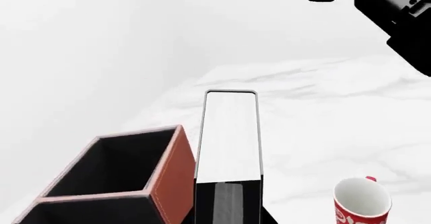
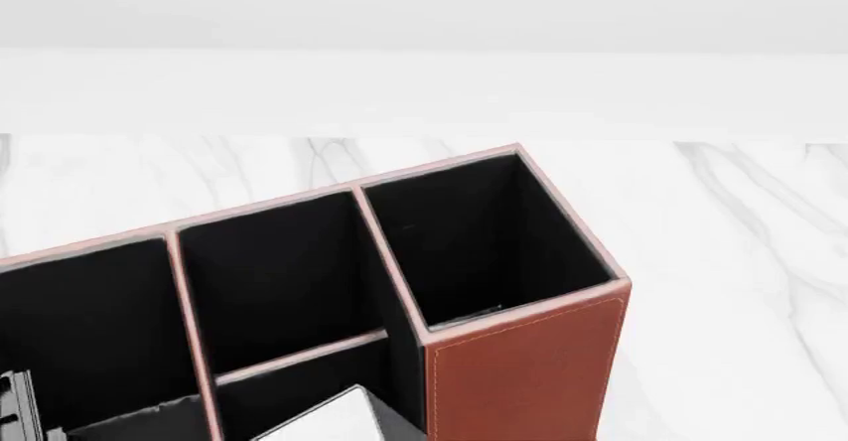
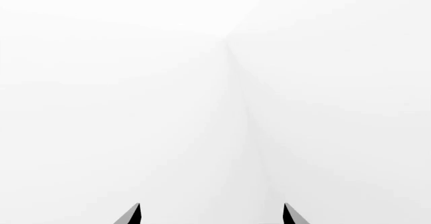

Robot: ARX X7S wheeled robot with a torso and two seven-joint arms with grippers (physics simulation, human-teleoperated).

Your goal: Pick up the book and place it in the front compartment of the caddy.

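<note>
The left tool (image 1: pixel 227 204) grips the book (image 1: pixel 229 133) at its near end; the book's long axis runs straight out from the tool, white page edge showing, just beside the caddy (image 1: pixel 171 176). The left wrist view alone shows a red mug (image 1: pixel 362 202) on the bench (image 1: pixel 336 113). In the head view, a white corner pokes up at the caddy's middle column. The right tool (image 3: pixel 211 215) is spread apart, gripping nothing.

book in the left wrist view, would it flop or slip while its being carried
Probably stiff: the book stands straight, its white page edge unbowed, above the caddy. The glossy black cover looks smooth, so it could slip in a light grip. Being thin and tall, it would likely tip if released upright.
</note>
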